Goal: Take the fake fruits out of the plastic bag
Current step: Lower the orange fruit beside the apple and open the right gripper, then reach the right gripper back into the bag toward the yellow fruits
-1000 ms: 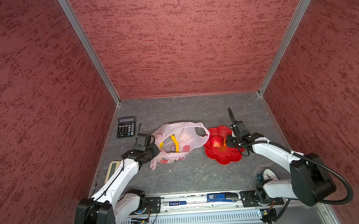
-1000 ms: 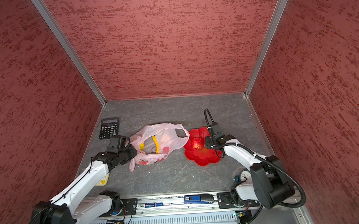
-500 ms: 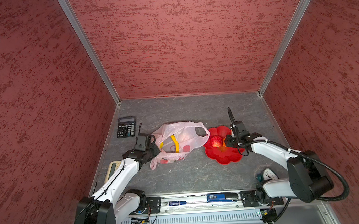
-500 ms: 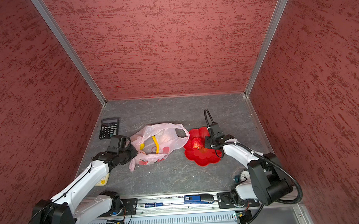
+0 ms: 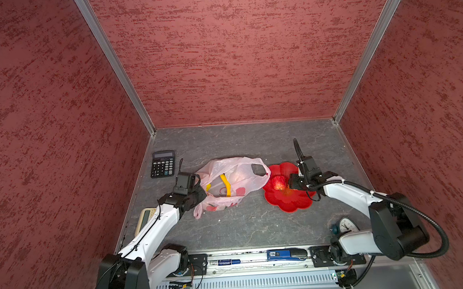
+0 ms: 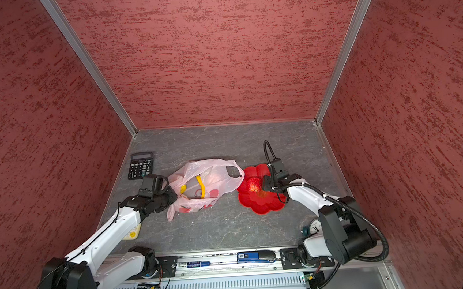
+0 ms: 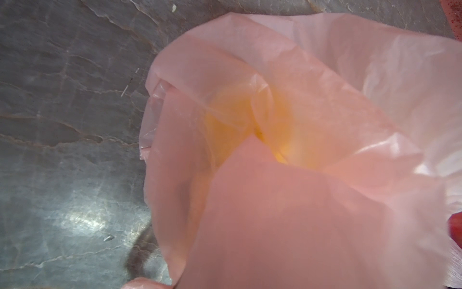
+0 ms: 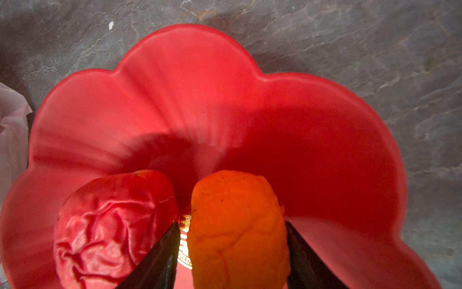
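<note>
Right pincer [image 8: 232, 225] is straddling the orange [image 8: 235, 195] low in the dish [image 8: 200, 87]. Its jaws are spread and a sliver of gap is showing on one side, so the orange looks to be resting there rather than hanging in a grip. It is sitting just beside the red fruit [image 8: 112, 225], and both are out of the bag [image 5: 235, 175]. Left pincer [image 5: 197, 195] is sitting at the bag's rim on the side away from the dish, probably anchoring the flimsy film so the mouth is gaping toward the dish. Pinching plastic or not, I cannot tell, because film is covering its camera. The banana [image 5: 225, 184] is lying inside the bag on the surface [image 5: 244, 225], and the task is looking far from done.
</note>
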